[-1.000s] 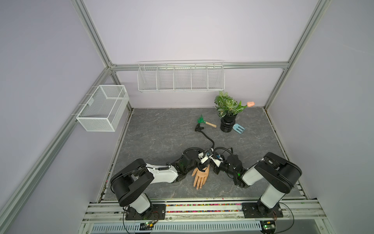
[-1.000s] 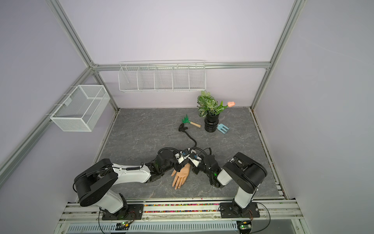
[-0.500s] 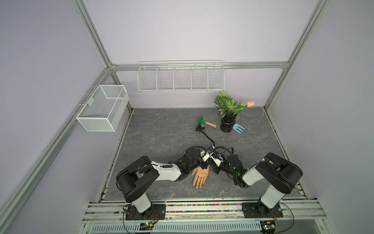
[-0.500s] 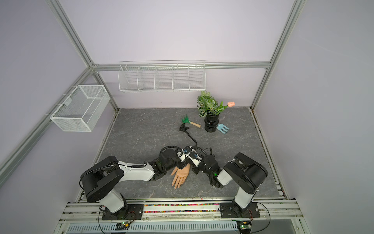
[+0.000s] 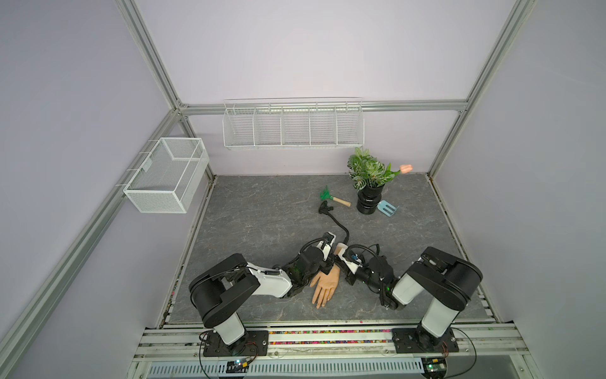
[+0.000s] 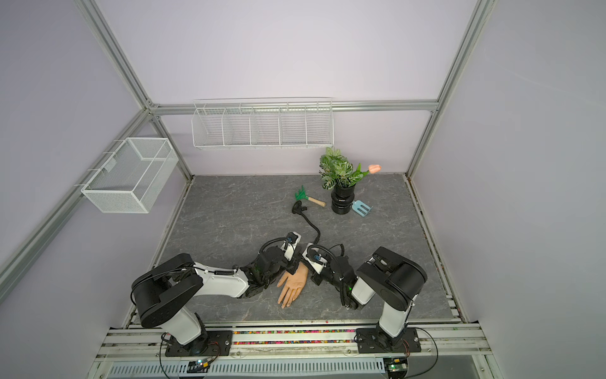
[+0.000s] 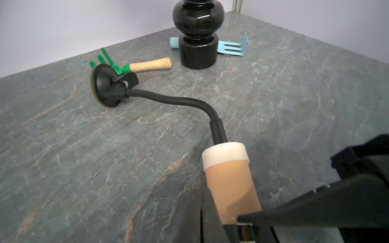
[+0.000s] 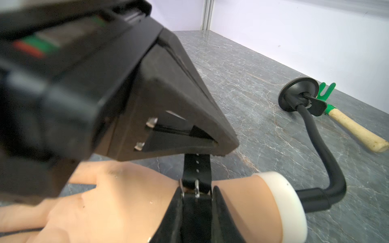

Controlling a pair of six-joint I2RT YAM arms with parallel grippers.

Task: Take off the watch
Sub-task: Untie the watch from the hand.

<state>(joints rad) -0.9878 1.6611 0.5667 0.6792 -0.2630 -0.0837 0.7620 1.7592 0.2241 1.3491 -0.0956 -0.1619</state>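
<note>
Near the front rail (image 5: 328,331) of the grey tabletop (image 5: 262,216), a mannequin hand (image 5: 323,287) lies flat, fingers toward that edge, with both arms folded low over its wrist. Round the wrist sits the watch (image 8: 196,178), its strap end (image 8: 196,161) lifted above the buckle (image 8: 195,189). I see the left gripper (image 8: 212,147) pinched tight on that strap end, while the right gripper (image 8: 196,202) squeezes the band at the buckle, a finger on each edge. Behind the wrist a black gooseneck stem (image 7: 179,101) curves away to its suction cup (image 7: 103,88), tipped on its rim just beside a green rake (image 7: 126,66). Broad grey surface shows toward the left wall (image 5: 82,131); a black pot (image 5: 369,203) stands near the back right corner.
</note>
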